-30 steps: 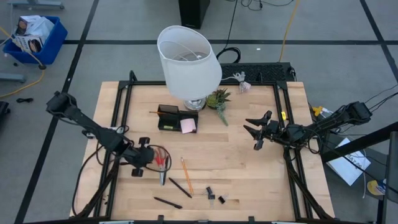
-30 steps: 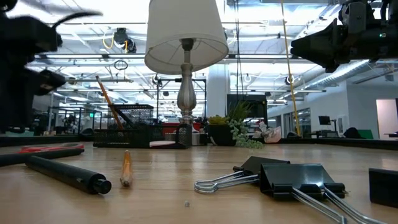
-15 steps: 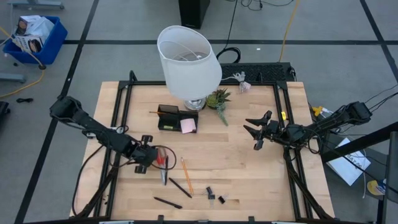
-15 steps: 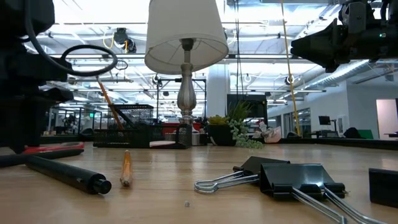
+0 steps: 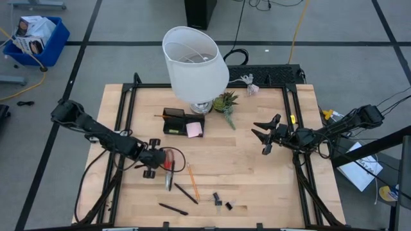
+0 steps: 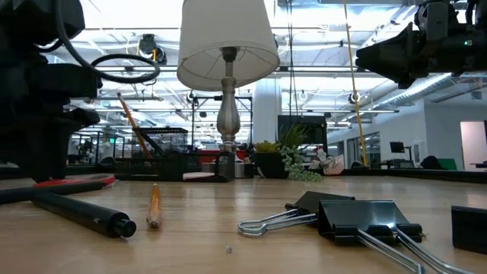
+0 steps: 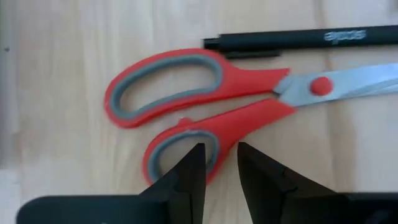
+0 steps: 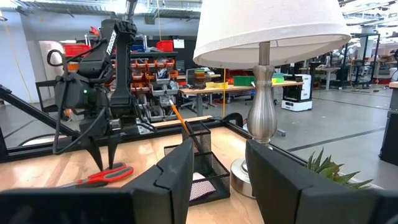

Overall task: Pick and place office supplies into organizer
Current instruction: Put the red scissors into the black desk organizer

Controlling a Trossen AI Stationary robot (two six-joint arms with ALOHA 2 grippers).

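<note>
Just ahead of my left gripper (image 7: 216, 171) lie the red-handled scissors (image 7: 249, 106), flat on the table (image 5: 257, 173); my fingers (image 7: 186, 180) stand a little apart over the nearer handle loop, clamped on nothing. Beyond the scissors, just beside the blades, lies a black pen (image 7: 298, 40). Well beyond it sits the organizer (image 5: 173, 120). My right gripper (image 5: 264, 136) hangs far off to that side, fingers apart and empty.
</note>
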